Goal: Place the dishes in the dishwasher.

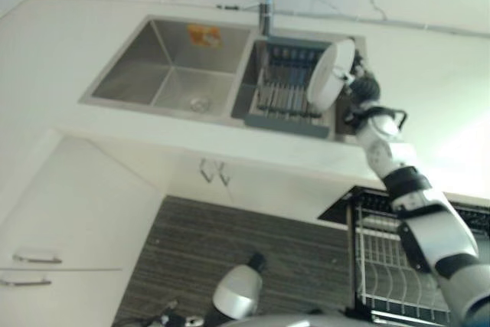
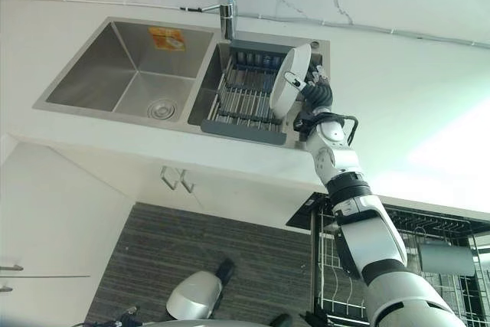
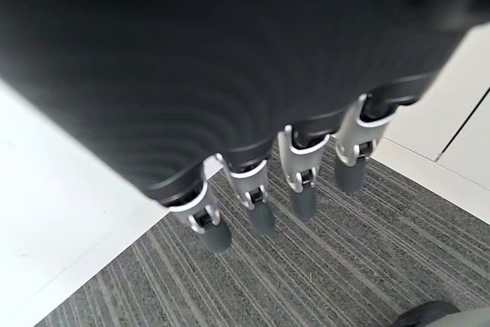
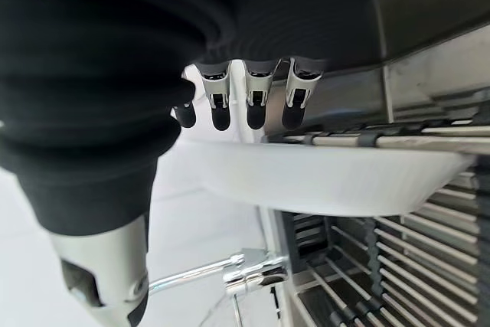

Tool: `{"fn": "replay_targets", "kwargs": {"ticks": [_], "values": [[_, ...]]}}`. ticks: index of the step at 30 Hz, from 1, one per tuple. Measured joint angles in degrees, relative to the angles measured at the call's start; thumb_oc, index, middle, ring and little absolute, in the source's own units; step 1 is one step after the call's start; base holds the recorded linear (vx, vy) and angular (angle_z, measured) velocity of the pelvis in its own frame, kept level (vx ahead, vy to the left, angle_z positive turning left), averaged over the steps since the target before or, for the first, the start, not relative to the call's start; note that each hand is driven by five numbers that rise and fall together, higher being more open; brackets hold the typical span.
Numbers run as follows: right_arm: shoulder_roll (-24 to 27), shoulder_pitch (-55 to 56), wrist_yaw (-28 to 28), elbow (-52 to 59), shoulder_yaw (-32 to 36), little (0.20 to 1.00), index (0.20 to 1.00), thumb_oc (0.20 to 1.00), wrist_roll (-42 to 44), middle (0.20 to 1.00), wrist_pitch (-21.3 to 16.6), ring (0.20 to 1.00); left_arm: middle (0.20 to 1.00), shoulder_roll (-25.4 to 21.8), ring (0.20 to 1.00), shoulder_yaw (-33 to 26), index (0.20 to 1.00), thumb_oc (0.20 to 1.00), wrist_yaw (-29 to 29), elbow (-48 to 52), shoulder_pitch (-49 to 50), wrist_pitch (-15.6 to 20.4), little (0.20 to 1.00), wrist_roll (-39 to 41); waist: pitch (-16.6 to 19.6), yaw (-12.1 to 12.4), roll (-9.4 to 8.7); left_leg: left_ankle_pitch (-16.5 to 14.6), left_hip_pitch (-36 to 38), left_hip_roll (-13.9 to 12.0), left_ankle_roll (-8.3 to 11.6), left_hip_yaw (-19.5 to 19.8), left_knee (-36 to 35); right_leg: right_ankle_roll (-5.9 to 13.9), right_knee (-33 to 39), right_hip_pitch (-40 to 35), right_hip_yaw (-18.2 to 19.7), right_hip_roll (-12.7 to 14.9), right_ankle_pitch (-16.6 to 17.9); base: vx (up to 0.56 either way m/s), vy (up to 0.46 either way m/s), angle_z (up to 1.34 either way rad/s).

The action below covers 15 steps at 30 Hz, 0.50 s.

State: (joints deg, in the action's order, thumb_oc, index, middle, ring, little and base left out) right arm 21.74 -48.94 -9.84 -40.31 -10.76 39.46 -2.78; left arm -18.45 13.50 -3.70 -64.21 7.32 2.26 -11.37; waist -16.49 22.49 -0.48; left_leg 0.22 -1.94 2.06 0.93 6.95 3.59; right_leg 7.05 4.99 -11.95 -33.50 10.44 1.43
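While the right robot hand is open around a white plate, fingers straight behind it, the plate stands tilted above the drying rack in the sink's right basin. The left robot hand hangs over the floor, fingers relaxed.

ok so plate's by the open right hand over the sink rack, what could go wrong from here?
1. The right hand has not yet closed on the white plate, on edge; it may slip or swing and hit the drying rack or the faucet.
2. The dishwasher rack sits low at the robot's right, so the plate must travel over the counter edge; a clip there could knock it loose.
3. The left hand hangs open over the floor, offering no support.
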Motion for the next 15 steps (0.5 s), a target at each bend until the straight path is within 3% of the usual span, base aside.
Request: {"fn": "replay_targets", "kwargs": {"ticks": [15], "values": [[-0.03,-3.01,-1.11,-4.25,0.03,1.000,1.000,1.000,0.09,1.000,0.78,1.000,1.000,0.01,1.000,0.42,1.000,1.000,-0.61,0.06,-0.19,0.08,1.000,0.21,-2.58,0.08,1.37,0.03,-0.77,0.22,-0.04,0.61,-0.11,0.08,0.00,0.53,-0.28,0.08,-0.05,0.00,0.008,0.02]]}}
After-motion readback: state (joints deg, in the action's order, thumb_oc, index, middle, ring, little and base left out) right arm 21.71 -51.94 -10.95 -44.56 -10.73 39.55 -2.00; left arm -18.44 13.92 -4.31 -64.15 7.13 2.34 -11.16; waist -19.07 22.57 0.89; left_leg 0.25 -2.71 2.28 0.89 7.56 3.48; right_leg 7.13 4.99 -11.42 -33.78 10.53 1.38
